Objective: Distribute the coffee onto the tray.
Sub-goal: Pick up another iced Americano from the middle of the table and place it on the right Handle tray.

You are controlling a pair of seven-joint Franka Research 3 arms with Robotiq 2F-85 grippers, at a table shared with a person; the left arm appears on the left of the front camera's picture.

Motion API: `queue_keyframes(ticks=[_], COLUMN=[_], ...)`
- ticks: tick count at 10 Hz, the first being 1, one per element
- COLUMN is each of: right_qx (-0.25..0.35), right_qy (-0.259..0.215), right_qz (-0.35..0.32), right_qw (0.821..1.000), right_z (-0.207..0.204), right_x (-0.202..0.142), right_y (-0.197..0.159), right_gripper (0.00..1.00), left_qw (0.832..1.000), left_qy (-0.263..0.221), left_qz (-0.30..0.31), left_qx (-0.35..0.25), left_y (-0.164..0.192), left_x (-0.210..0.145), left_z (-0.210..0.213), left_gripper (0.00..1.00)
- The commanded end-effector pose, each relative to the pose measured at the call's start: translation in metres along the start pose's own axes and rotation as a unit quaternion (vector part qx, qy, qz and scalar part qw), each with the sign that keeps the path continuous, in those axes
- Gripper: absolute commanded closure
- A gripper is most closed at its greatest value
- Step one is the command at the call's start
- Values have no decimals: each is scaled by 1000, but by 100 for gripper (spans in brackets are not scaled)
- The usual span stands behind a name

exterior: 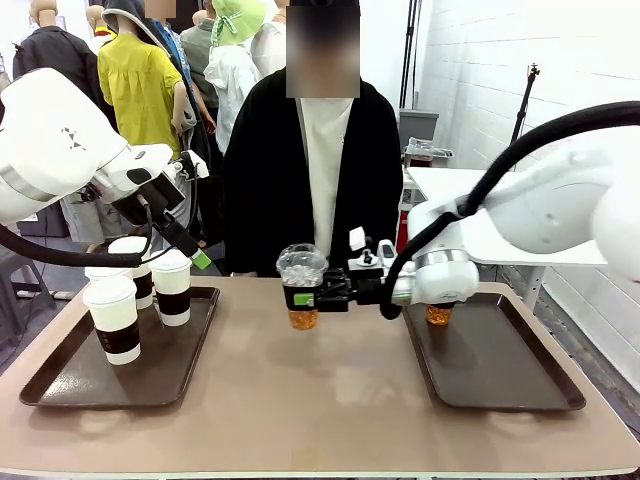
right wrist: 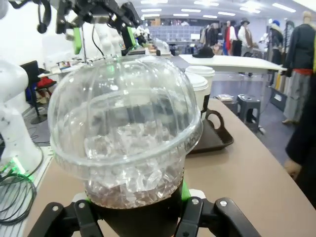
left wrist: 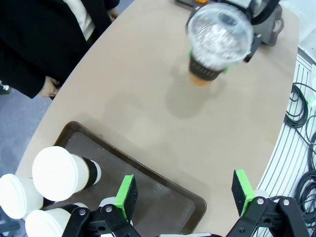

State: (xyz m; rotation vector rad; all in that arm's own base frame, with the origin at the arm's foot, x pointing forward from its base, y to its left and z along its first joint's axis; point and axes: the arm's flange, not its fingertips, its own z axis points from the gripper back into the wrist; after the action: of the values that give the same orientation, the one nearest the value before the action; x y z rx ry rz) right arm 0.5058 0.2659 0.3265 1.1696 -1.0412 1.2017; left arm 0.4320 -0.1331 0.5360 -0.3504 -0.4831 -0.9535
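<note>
While the right claw (exterior: 318,296) gripped a dome-lidded cup (exterior: 302,287) of brown drink above the table (exterior: 320,400) between both trays, the left claw (left wrist: 185,195) hung open over the left tray (exterior: 60,385). Paper cups (exterior: 113,317) stood there, and a person (exterior: 315,150) stood beyond

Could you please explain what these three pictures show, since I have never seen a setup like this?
Two white robot arms work at a tan table facing a person. One picture looks across the table; the other two come from cameras on each wrist. The right gripper holds a clear dome-lidded cup of iced brown drink above the table's middle. The left gripper hangs open over the left tray, which holds white paper cups. The right tray holds another brown drink.
</note>
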Motion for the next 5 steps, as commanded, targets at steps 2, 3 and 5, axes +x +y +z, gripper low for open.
queue_keyframes(ticks=[2, 3, 5], right_qx=[-28, -34, -47], right_qy=[-10, -10, -17], right_qz=[-7, -1, 1], right_qw=[1000, 999, 999], right_z=[57, 73, 96], right_x=[16, 17, 16], right_y=[42, 52, 68], right_gripper=[38, 38, 38], left_qw=[1000, 1000, 1000], left_qy=[-3, -3, -3], left_qz=[-3, -3, -3], left_qx=[-7, -7, -7], left_y=[1, 1, 1], left_x=[-2, -2, -2], left_z=[2, 2, 2], left_gripper=[0, 0, 0])
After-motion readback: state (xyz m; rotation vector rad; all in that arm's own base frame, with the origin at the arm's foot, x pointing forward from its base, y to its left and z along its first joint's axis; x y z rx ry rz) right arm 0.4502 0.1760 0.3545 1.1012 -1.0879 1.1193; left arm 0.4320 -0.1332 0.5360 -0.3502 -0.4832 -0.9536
